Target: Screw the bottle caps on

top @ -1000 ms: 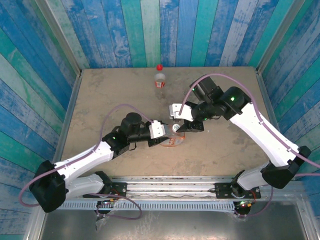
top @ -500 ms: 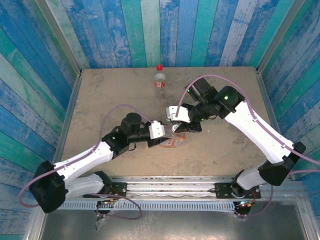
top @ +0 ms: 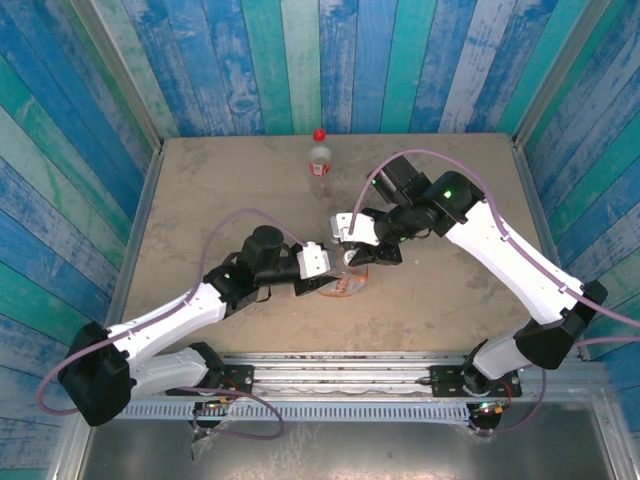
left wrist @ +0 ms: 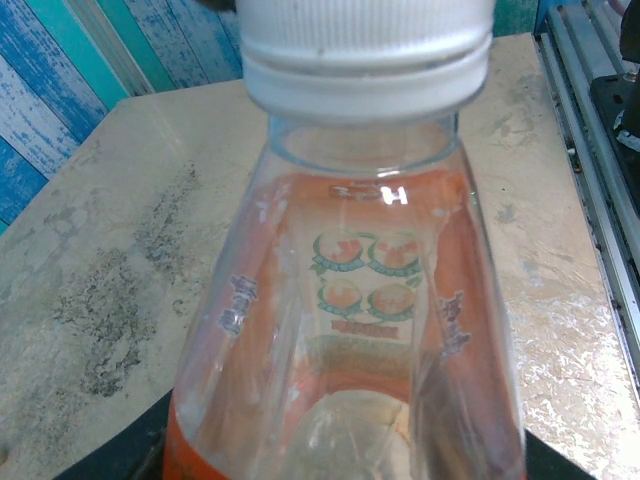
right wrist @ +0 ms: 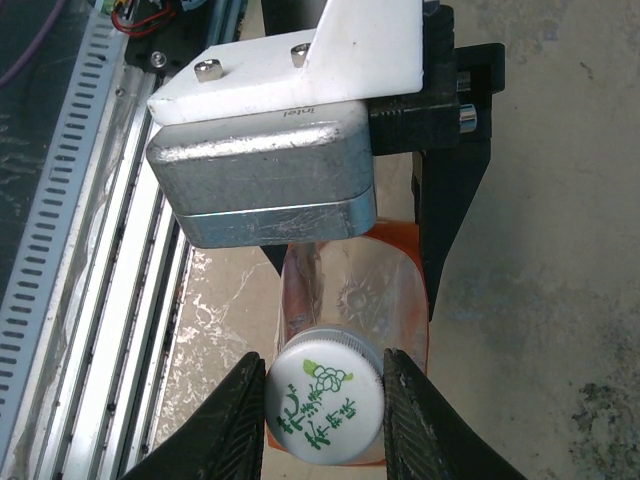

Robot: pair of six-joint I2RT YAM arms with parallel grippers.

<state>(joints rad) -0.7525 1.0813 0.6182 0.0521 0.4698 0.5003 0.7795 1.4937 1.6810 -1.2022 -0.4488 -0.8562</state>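
The wider bottle (left wrist: pixel 350 300), clear with an orange label, is held in the air over the table's middle (top: pixel 345 283). My left gripper (top: pixel 328 272) is shut on its lower body from the left. A white cap (right wrist: pixel 325 408) with green print sits on its neck (left wrist: pixel 368 60). My right gripper (right wrist: pixel 325 415) is shut on this cap from above, one finger (right wrist: pixel 232 425) on each side touching it. It hangs over the bottle's top (top: pixel 352 252). The slim bottle (top: pixel 319 160) stands alone at the back with the red cap (top: pixel 319 134) on top of it.
Blue plank walls (top: pixel 300 60) ring the table on three sides. A metal rail (top: pixel 340 370) runs along the near edge, where the arm bases sit. The left wrist's silver camera housing (right wrist: pixel 265 185) hangs close above the bottle.
My right gripper's fingers have closed in on the white cap. The left arm and the bottle have stayed put.
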